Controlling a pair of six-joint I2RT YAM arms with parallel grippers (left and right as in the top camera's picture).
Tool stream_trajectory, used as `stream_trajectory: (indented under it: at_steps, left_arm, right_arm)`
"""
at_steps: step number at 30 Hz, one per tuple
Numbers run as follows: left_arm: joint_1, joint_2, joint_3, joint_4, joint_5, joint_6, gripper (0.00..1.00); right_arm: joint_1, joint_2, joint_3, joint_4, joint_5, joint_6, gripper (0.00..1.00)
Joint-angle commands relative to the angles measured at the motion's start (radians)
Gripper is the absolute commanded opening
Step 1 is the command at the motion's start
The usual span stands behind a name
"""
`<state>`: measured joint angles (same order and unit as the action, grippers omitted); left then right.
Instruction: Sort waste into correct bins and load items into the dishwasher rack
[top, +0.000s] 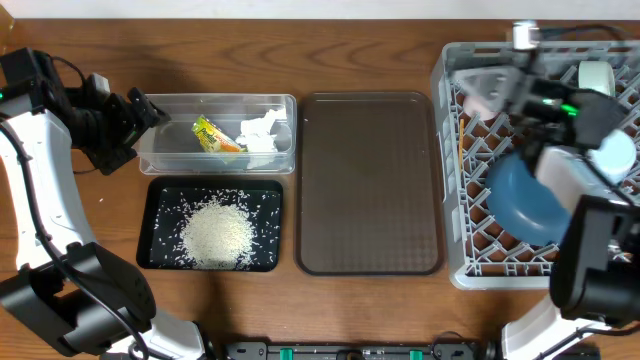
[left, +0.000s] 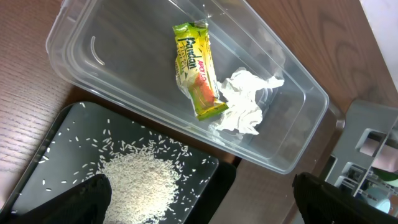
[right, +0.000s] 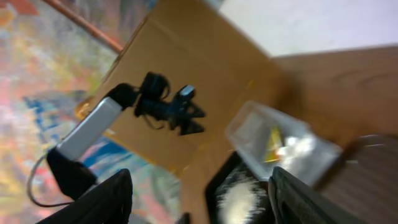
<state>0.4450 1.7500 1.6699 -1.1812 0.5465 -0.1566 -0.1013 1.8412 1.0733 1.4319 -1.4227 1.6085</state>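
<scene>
The clear tub (top: 160, 150) holds the yellow-green wrapper (top: 214, 135) and the crumpled tissue (top: 262, 132); both show in the left wrist view, wrapper (left: 196, 68) and tissue (left: 245, 102). The black tray (top: 160, 200) holds a heap of rice (top: 214, 232). My left gripper (top: 143, 112) is open and empty beside the tub's left end. My right gripper (top: 482, 82) hovers over the grey rack (top: 452, 170), open and empty (right: 199, 196) in a blurred view. The blue bowl lies in the rack.
The larger brown tray (top: 370, 180) lies between the bins and the rack. A pale mint bowl (top: 597, 75) and a white and light-blue bowl (top: 612, 155) sit in the rack, partly hidden by my right arm. A pink shape (top: 482, 102) shows under the right gripper.
</scene>
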Motion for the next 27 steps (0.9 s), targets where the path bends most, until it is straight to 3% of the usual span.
stream_trajectory:
  at_steps: [1, 8, 11, 15, 17, 19, 23, 27]
  left_arm:
    - [0.003, -0.016, 0.023, -0.004, 0.001, 0.006, 0.96]
    - [0.003, -0.016, 0.023, -0.004, 0.001, 0.006, 0.96]
    - [0.003, -0.016, 0.023, -0.004, 0.001, 0.006, 0.96]
    - [0.003, -0.016, 0.023, -0.004, 0.001, 0.006, 0.96]
    - [0.003, -0.016, 0.023, -0.004, 0.001, 0.006, 0.96]
    - [0.003, -0.016, 0.023, -0.004, 0.001, 0.006, 0.96]
    - [0.003, -0.016, 0.023, -0.004, 0.001, 0.006, 0.96]
    - [0.003, -0.016, 0.023, -0.004, 0.001, 0.006, 0.96]
  right_arm:
    - [0.115, 0.003, 0.006, -0.077, 0.093, -0.105, 0.69]
    - [0.345, 0.003, 0.006, -0.612, 0.282, -0.640, 0.72]
    - [0.452, 0.003, 0.006, -0.909, 0.472, -0.913, 0.70]
    - [0.604, 0.003, 0.006, -1.229, 0.883, -1.195, 0.73]
    - [0.679, 0.003, 0.006, -1.342, 1.120, -1.268, 0.76]
    - [0.755, 0.003, 0.006, -1.420, 1.345, -1.315, 0.86]
    - [0.864, 0.003, 0.006, -1.487, 1.649, -1.363, 0.99]
    - [0.911, 0.003, 0.006, -1.558, 1.822, -1.363, 0.99]
